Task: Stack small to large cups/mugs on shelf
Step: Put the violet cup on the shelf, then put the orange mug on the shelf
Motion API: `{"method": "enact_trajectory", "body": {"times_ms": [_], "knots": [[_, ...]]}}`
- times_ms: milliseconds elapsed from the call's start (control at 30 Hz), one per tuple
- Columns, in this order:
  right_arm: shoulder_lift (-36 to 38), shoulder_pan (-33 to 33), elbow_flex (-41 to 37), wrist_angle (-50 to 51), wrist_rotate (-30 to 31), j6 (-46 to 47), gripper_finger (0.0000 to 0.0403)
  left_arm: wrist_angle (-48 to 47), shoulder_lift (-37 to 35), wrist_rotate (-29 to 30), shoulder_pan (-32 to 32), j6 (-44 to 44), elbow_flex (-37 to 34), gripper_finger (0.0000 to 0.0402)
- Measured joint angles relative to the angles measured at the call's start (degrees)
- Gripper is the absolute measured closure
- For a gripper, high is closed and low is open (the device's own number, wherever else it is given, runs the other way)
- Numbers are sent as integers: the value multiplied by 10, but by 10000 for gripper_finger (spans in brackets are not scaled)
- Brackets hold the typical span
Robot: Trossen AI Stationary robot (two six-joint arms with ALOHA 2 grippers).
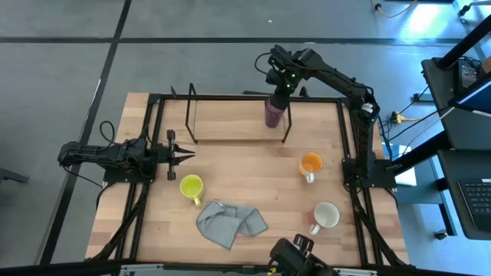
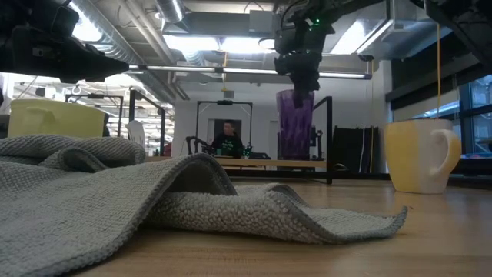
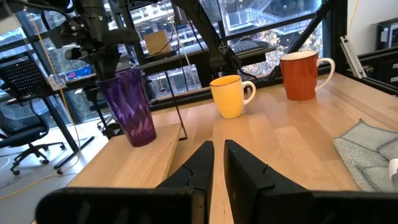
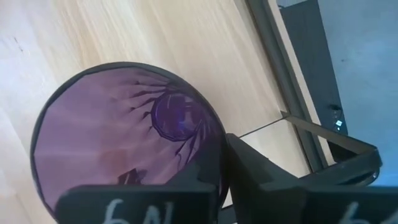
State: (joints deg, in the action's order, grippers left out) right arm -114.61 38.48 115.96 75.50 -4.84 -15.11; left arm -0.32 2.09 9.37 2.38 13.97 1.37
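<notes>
A purple tumbler [image 1: 274, 111] stands with its base on the wood at the right end of the black wire shelf [image 1: 191, 115]. My right gripper [image 1: 281, 86] is above it, shut on its rim. A yellow mug [image 1: 191, 186], a pale mug with an orange inside [image 1: 311, 164] and an orange mug with a white inside [image 1: 326, 216] stand on their bases on the table. My left gripper [image 1: 182, 156] is shut and empty, raised over the table's left side, pointing toward the right edge. Its wrist view shows the tumbler [image 3: 130, 109], the pale mug [image 3: 230, 96] and the orange mug [image 3: 301, 74]. My right gripper holds the tumbler by its rim [image 4: 219, 163] on one side, with one finger inside the tumbler and one outside. The fingers come from above, pointing down. The tumbler stands about upright below them, its base [image 3: 144, 138] on the wood.
A crumpled grey cloth [image 1: 230, 222] lies near the table's front edge, between the yellow and orange mugs. The black table frame [image 1: 354, 138] runs along the left, right and far sides. A person [image 2: 228, 138] sits in the room beyond the table.
</notes>
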Motion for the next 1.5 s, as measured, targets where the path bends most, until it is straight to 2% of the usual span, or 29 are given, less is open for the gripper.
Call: {"method": "enact_trajectory", "body": {"times_ms": [300,667,1000,1233,1500], "knots": [[-1,0,0,0,37,0,332,0,0,0,0,0,0,369],[-2,0,12,5,32,0,280,0,0,0,0,0,0,369],[-2,-1,93,29,31,27,273,0,0,0,0,0,0,369],[-1,-19,189,102,-32,57,273,0,0,0,0,0,0,369],[77,-84,150,129,-23,105,273,0,0,0,0,0,0,369]]}}
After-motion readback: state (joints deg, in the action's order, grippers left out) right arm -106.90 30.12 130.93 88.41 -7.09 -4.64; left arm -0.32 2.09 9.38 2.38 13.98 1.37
